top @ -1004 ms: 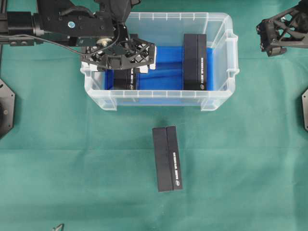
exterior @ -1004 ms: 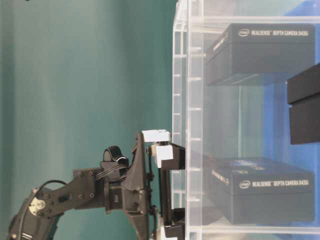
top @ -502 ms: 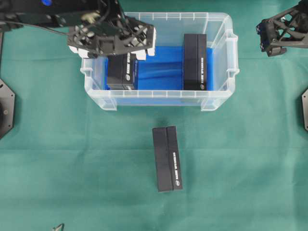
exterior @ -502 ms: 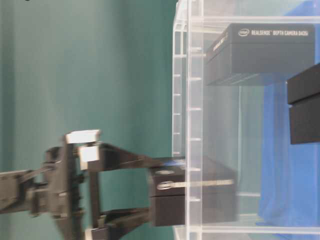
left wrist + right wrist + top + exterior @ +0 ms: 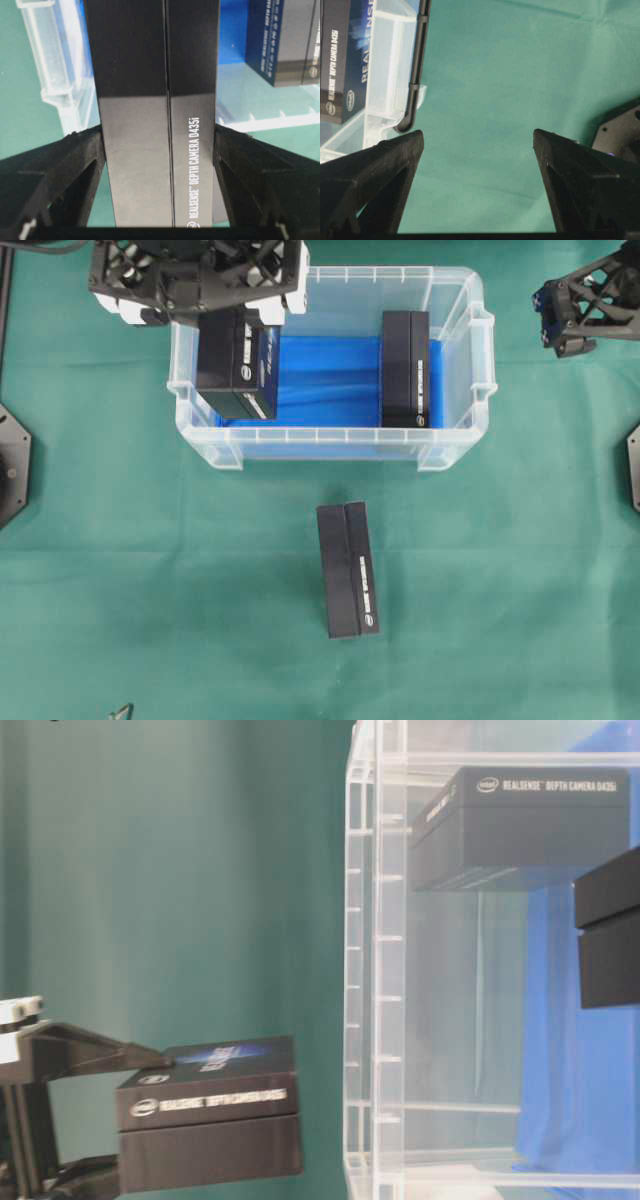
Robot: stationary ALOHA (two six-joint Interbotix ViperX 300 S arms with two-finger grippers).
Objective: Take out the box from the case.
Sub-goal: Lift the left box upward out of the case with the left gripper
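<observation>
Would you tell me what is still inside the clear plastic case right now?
One black box stands on the blue liner at the case's right end. The left gripper holds another box above the left end, hiding the floor beneath it.

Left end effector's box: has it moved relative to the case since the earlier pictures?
Yes. The held box, clamped by the left end effector, has risen out of the case, clear of its rim.

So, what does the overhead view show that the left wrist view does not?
Only the overhead view shows the whole third box lying on the green cloth and the open right gripper off to the side. Only the left wrist view shows the fingers pressed on the held box. Both show the case and the box still inside.
</observation>
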